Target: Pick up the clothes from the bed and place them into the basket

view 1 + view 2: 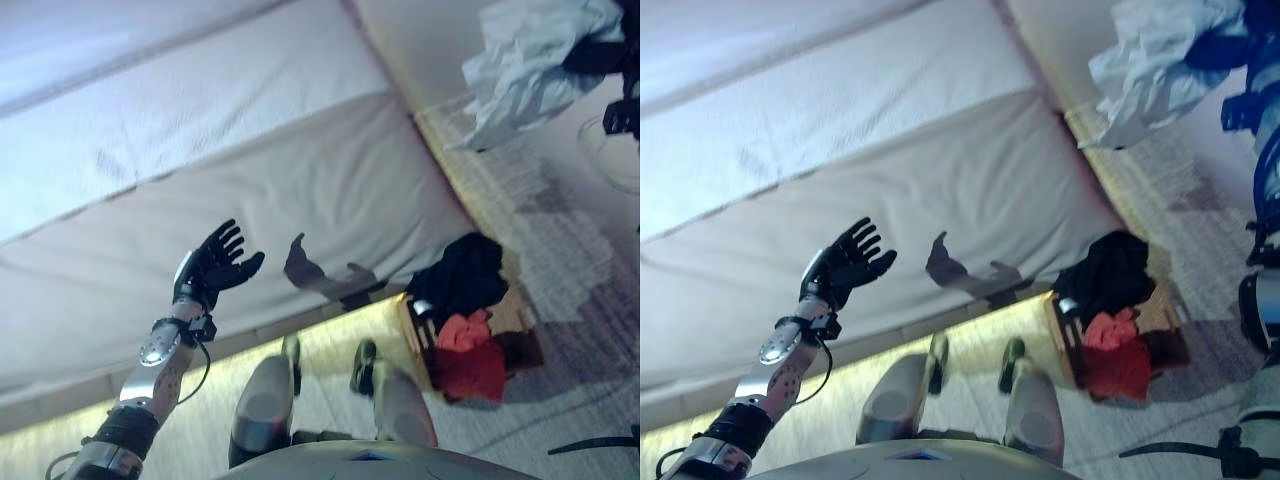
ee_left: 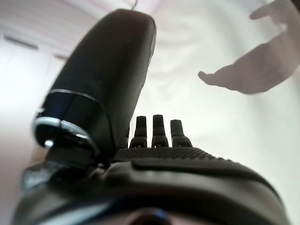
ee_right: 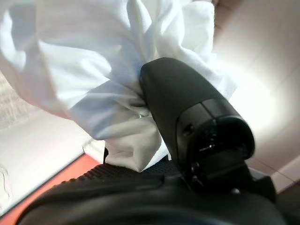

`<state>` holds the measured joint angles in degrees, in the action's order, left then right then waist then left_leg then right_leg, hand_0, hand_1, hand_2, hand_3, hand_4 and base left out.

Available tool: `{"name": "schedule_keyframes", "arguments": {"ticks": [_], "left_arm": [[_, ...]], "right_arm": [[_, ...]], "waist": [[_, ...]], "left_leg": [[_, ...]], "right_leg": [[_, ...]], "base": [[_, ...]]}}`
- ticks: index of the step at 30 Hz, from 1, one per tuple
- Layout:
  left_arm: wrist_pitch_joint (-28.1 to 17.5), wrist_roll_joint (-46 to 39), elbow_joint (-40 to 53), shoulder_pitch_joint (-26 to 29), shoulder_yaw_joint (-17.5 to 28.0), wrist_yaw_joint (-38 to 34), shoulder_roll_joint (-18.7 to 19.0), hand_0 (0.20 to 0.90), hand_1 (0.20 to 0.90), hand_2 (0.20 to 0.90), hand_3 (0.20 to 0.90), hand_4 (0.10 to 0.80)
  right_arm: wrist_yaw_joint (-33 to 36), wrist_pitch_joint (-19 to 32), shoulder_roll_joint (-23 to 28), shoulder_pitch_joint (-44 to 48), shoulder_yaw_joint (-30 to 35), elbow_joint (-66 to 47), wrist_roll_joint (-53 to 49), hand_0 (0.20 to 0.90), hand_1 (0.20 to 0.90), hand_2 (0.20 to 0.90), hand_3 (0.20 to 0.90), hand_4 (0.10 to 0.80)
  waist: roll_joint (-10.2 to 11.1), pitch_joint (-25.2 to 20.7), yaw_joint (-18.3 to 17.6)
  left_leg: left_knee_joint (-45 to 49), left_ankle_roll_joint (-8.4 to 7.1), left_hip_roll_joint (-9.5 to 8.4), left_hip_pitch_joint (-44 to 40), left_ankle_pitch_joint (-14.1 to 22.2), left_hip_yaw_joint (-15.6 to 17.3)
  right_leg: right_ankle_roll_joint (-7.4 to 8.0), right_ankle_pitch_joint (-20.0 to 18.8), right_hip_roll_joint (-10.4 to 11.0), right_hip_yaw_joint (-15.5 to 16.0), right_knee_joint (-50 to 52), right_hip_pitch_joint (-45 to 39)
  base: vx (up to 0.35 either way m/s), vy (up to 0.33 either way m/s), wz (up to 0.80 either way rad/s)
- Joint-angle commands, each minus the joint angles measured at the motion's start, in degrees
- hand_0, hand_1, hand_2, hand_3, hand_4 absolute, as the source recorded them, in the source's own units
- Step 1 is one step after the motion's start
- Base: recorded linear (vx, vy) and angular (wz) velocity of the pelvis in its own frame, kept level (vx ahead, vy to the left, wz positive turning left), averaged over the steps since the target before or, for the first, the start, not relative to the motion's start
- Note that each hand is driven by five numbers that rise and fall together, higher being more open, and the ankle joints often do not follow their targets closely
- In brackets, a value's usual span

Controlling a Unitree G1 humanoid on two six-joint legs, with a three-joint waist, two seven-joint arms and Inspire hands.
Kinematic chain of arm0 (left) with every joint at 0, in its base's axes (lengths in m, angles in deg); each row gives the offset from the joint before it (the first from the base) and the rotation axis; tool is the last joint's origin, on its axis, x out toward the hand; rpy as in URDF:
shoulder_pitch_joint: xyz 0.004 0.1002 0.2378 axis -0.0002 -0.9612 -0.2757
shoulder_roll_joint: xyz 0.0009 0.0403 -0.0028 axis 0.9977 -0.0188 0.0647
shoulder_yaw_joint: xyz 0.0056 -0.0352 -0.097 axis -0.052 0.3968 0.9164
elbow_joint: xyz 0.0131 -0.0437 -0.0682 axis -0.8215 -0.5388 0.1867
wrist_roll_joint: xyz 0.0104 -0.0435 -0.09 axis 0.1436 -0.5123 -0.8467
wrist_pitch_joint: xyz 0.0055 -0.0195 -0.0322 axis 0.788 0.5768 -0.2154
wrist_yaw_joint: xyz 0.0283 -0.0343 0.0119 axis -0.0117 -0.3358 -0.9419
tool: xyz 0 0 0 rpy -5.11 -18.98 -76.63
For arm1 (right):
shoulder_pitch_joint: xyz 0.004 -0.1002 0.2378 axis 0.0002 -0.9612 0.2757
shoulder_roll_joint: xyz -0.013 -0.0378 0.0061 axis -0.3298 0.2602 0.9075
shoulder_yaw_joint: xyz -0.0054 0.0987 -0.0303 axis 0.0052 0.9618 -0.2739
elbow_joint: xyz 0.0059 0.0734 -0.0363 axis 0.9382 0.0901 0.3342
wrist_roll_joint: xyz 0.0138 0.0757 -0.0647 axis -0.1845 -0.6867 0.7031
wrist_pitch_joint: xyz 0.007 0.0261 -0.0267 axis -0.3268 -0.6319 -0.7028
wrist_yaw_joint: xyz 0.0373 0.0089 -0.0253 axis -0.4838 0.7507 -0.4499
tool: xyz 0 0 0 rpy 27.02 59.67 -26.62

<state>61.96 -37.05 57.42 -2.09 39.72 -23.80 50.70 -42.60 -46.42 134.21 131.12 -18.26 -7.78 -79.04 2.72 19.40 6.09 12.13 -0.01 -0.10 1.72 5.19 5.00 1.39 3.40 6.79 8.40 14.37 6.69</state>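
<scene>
My right hand (image 1: 598, 52) is raised at the upper right, shut on a white garment (image 1: 525, 68) that hangs from it in the air; the right wrist view shows the thumb (image 3: 187, 108) pressed into the bunched white cloth (image 3: 93, 61). The basket (image 1: 515, 318) stands on the floor beside the bed's corner, holding a dark garment (image 1: 462, 275) and a red garment (image 1: 468, 358). My left hand (image 1: 215, 262) is open and empty, fingers spread, held above the bed (image 1: 220, 150) near its front edge. The mattress under it is bare.
The white bed (image 1: 840, 140) spans the left and middle. A pale patterned rug (image 1: 560, 250) lies on the floor to the right, under and beyond the basket. A lit strip of floor runs along the bed's front edge.
</scene>
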Motion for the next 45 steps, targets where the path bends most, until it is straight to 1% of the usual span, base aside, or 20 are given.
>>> {"name": "schedule_keyframes", "arguments": {"ticks": [1,5,6,9,11,12,14,16,20,22,24,32,35,39,44,45], "left_arm": [[-3.36,2.5,-0.47,0.53,-1.46,-0.02,-0.08,0.9,0.9,0.9,0.9,0.8],[-4.11,5.16,-3.29,3.19,-1.67,0.76,-0.97,0.9,0.9,0.9,0.9,0.8],[-4.37,6.67,-5.08,4.17,-1.82,0.94,-1.31,0.9,0.9,0.9,0.9,0.8],[-4.3,7.34,-7.12,5.18,-1.56,1.5,-1.86,0.9,0.9,0.9,0.9,0.8],[-4.15,8.0,-8.24,6.29,-1.46,1.79,-2.42,0.9,0.9,0.9,0.9,0.8],[-4.15,8.23,-8.77,6.86,-1.51,1.71,-2.68,0.9,0.9,0.9,0.9,0.8],[-3.99,8.38,-9.21,7.46,-1.54,1.82,-2.92,0.9,0.9,0.9,0.9,0.8],[-3.43,8.71,-10.73,8.57,-1.52,1.91,-3.38,0.9,0.9,0.9,0.9,0.8],[-2.94,8.68,-10.87,9.31,-1.6,2.23,-3.6,0.9,0.9,0.9,0.9,0.8],[-2.61,8.66,-10.56,9.72,-1.89,2.11,-3.69,0.9,0.9,0.9,0.9,0.8],[-2.25,8.18,-10.52,10.3,-2.23,2.32,-3.65,0.9,0.9,0.9,0.9,0.8],[-1.8,7.35,-10.71,11.85,-3.12,3.81,-2.84,0.9,0.9,0.9,0.9,0.8],[-2.23,6.62,-11.04,12.8,-3.76,3.96,-2.41,0.9,0.9,0.9,0.9,0.8],[-3.7,5.35,-11.96,12.59,-3.96,4.9,-3.25,0.9,0.9,0.9,0.9,0.8],[-4.16,5.41,-12.18,12.19,-4.26,5.59,-3.81,0.9,0.9,0.9,0.9,0.8],[-4.26,5.42,-12.09,12.12,-4.41,5.53,-3.82,0.9,0.9,0.9,0.9,0.8]], "right_arm": [[-0.73,4.33,4.63,-2.87,1.76,-3.93,-0.76,0.3,0.3,0.3,0.2,0.1],[-1.21,3.44,3.12,-10.03,5.89,-6.62,1.03,0.3,0.3,0.3,0.2,0.1],[-0.78,2.88,2.1,-13.64,7.43,-8.69,1.47,0.3,0.3,0.3,0.2,0.1],[-0.68,1.31,0.73,-19.05,10.27,-11.16,1.75,0.3,0.3,0.3,0.2,0.1],[-1.39,0.44,-1.99,-24.05,13.05,-11.64,2.01,0.3,0.3,0.3,0.2,0.1],[-1.8,0.17,-3.28,-25.61,13.75,-11.49,2.81,0.3,0.3,0.3,0.2,0.1],[-2.25,-0.04,-4.14,-26.81,14.13,-11.49,3.37,0.3,0.3,0.3,0.2,0.1],[-3.73,-0.58,-6.18,-28.8,14.37,-10.42,5.04,0.3,0.3,0.3,0.2,0.1],[-4.82,-0.69,-8.19,-32.53,14.41,-9.77,7.33,0.3,0.3,0.3,0.2,0.1],[-4.78,-1.19,-8.92,-33.22,14.28,-9.06,8.16,0.3,0.3,0.3,0.2,0.1],[-4.66,-0.39,-10.04,-33.72,14.22,-6.33,9.78,0.3,0.3,0.3,0.2,0.1],[-3.52,0.64,-11.47,-32.61,14.12,0.51,9.13,0.3,0.3,0.3,0.2,0.1],[-2.62,1.86,-11.59,-31.21,13.52,2.76,10.21,0.3,0.3,0.3,0.2,0.1],[-1.86,2.09,-11.55,-30.65,12.69,3.82,11.48,0.3,0.3,0.3,0.2,0.1],[-0.69,2.85,-12.17,-30.79,12.59,4.33,12.08,0.3,0.3,0.3,0.2,0.1],[0.22,2.83,-12.43,-30.48,12.36,4.18,12.28,0.411,0.411,0.411,0.329,0.229]], "waist": [[0.9,-11.48,-3.31],[0.61,-13.09,-5.78],[0.46,-13.46,-7.0],[0.44,-13.96,-8.56],[0.34,-14.29,-10.01],[0.28,-14.27,-10.45],[0.21,-14.16,-10.86],[0.01,-13.81,-12.25],[-0.07,-12.99,-13.59],[-0.27,-12.6,-13.95],[-0.74,-12.18,-14.29],[-2.61,-10.71,-14.72],[-3.79,-9.61,-14.94],[-5.6,-8.71,-15.29],[-6.37,-8.31,-14.95],[-6.48,-8.29,-14.72]], "left_leg": [[-2.54,-0.02,0.41,-1.15,2.3,2.86],[-8.43,-0.1,0.81,-4.24,0.71,4.18],[-9.65,0.0,0.91,-5.12,0.51,4.71],[-10.57,0.19,0.97,-6.14,0.63,5.59],[-11.21,0.24,1.05,-6.89,0.82,6.59],[-11.18,0.24,1.05,-7.04,0.94,6.9],[-11.03,0.29,1.04,-7.22,1.12,7.25],[-9.68,0.32,1.18,-7.32,1.96,8.48],[-6.1,0.43,1.69,-6.95,3.84,10.32],[-5.3,0.53,1.81,-6.95,4.41,10.84],[-5.25,0.6,1.89,-7.18,4.61,11.42],[-5.69,0.59,2.05,-7.3,4.73,12.24],[-5.83,0.48,1.96,-6.63,4.5,12.29],[-6.69,0.35,1.57,-6.43,3.97,12.46],[-7.44,0.13,1.33,-6.23,3.56,12.06],[-7.78,0.02,1.26,-5.91,3.24,12.04]], "right_leg": [[0.21,-0.06,-1.93,-0.22,-6.76,-5.53],[1.53,-2.71,-2.39,-2.82,-10.97,-6.6],[1.82,-3.34,-2.69,-4.03,-11.86,-6.72],[2.18,-4.07,-3.07,-5.77,-12.93,-6.88],[2.56,-4.91,-3.35,-7.15,-14.1,-6.92],[2.64,-5.2,-3.49,-7.71,-14.52,-6.98],[2.66,-5.5,-3.68,-8.42,-14.86,-7.02],[2.69,-5.62,-3.98,-9.87,-14.51,-6.58],[2.49,-5.81,-4.05,-11.43,-14.01,-6.06],[2.45,-5.9,-4.11,-11.81,-13.88,-5.84],[2.57,-6.06,-4.22,-12.09,-13.79,-5.62],[3.06,-6.35,-4.28,-12.39,-13.97,-4.92],[3.13,-6.4,-4.17,-12.21,-13.92,-4.08],[3.18,-6.35,-4.08,-12.2,-14.62,-4.02],[3.27,-6.43,-3.91,-11.97,-15.53,-4.18],[3.22,-6.55,-3.87,-11.94,-15.79,-3.91]], "base": [[0.007,0.035,-0.25],[-0.016,0.019,-0.37],[-0.017,0.008,-0.32],[-0.012,-0.005,-0.28],[-0.03,-0.027,-0.32],[-0.024,-0.029,-0.42],[-0.022,-0.033,-0.36],[-0.03,-0.067,-0.31],[-0.018,-0.061,-0.3],[-0.021,-0.051,-0.16],[-0.021,-0.056,-0.21],[-0.028,-0.065,-0.1],[-0.08,-0.037,-0.02],[-0.049,-0.002,0.04],[-0.018,-0.023,0.07],[-0.032,-0.031,0.02]]}}
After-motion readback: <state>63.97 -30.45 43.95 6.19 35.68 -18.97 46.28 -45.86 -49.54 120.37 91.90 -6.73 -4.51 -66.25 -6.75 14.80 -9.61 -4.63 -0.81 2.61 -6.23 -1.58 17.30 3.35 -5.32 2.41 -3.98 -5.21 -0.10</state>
